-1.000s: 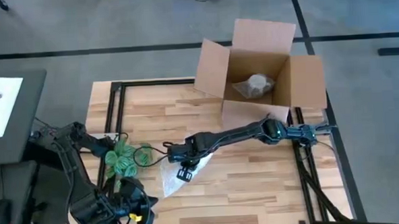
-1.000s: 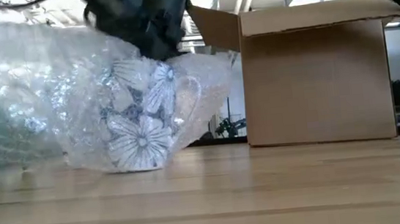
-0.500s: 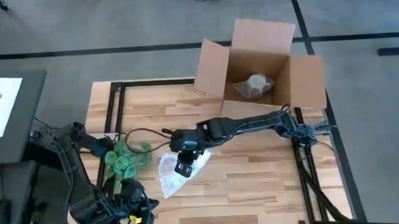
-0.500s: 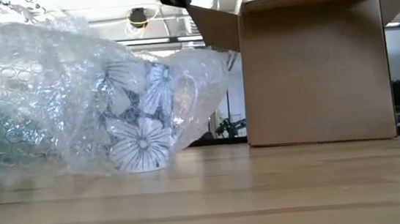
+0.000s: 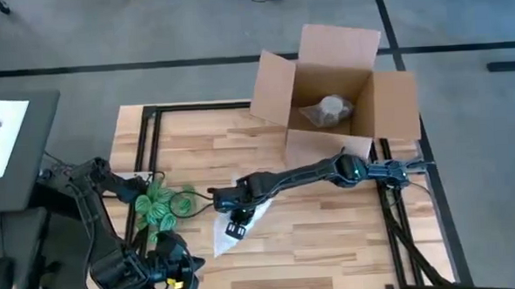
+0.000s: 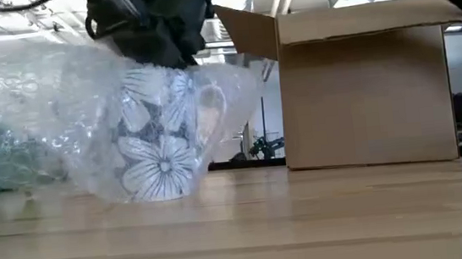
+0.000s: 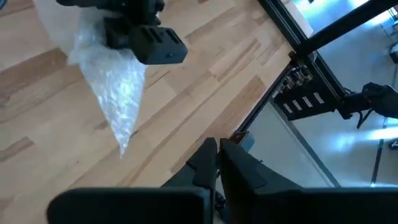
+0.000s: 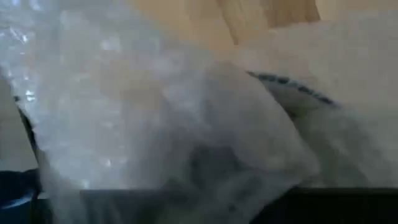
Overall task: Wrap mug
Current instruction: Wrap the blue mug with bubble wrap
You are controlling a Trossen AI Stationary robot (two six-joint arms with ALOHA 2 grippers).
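The mug (image 6: 160, 145) stands upright on the desk (image 5: 331, 237), near the front and a little left of the middle. It is white with dark flower lines, and bubble wrap (image 6: 52, 121) lies loose around it — the wrap spreads out more to one side. The right gripper (image 5: 236, 222) reaches across the desk and sits right on top of the mug and wrap. I cannot tell if its fingers are apart or pinched, because the wrap hides them. So the mug is straight below this gripper, and this arm is the nearer one. The left gripper (image 7: 214, 165) waits at the front left corner, with its fingers pressed together and nothing in them. A box (image 5: 334, 106) stands open at the back with a wrapped bundle (image 5: 330, 111) inside.
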